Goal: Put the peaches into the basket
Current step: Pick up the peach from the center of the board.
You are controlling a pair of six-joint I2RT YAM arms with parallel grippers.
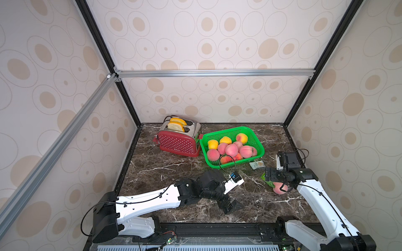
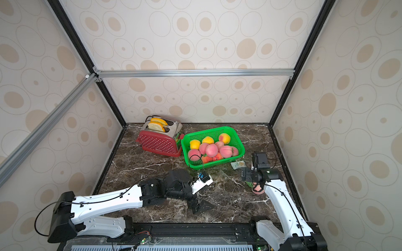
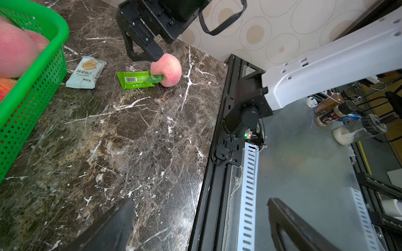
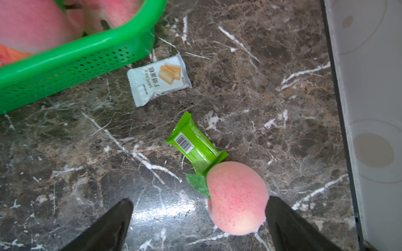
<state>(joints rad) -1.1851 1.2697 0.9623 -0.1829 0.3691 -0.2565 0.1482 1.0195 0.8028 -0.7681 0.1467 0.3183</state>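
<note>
Well, at the left of a top view sits the red toaster (image 1: 179, 142) with bread in it. It is no part of the job, so it is just left alone. Lower down, near the middle, the left gripper (image 1: 231, 206) is held well above the dark table (image 1: 165, 171), its fingers spread wide with nothing between them. I think it is parked there to keep out of the way.

Just right of the toaster is the green basket (image 1: 236, 164), piled with peaches (image 1: 231, 150), so most of the job looks done. Further right lie a white cake packet (image 4: 158, 80) and a green wrapper (image 4: 195, 145). One last peach (image 4: 237, 198) sits on the table at the wrapper's end, its leaf touching the wrapper, well outside the basket. The right gripper (image 4: 199, 217) hangs over it, fingers (image 4: 282, 219) wide open, one close against the fruit, holding nothing. It looks set to close on the peach, and should not pinch the wrapper too.
</note>
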